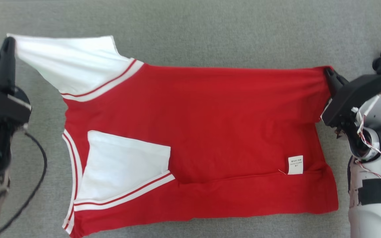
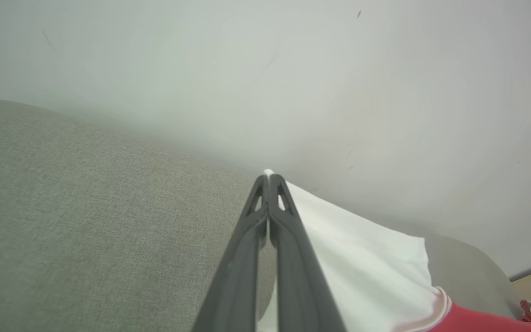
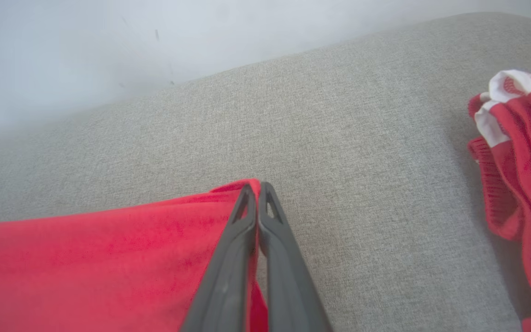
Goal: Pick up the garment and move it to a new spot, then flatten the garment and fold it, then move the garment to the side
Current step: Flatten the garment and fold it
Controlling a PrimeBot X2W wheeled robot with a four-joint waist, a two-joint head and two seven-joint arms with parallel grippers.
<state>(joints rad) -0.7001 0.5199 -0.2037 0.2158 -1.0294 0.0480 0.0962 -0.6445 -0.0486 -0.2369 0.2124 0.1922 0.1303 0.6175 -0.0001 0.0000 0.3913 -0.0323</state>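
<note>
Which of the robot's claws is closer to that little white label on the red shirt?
The right. The right gripper pinches the shirt at the red corner on the same end as the label; the left gripper pinches the white sleeve at the opposite end.

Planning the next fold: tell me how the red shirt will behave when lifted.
Probably floppy: the shirt lies creased, its lower edge folded over. Likely light: the left gripper and right gripper hold pinched corners alone. Its middle would probably sag between them.
</note>
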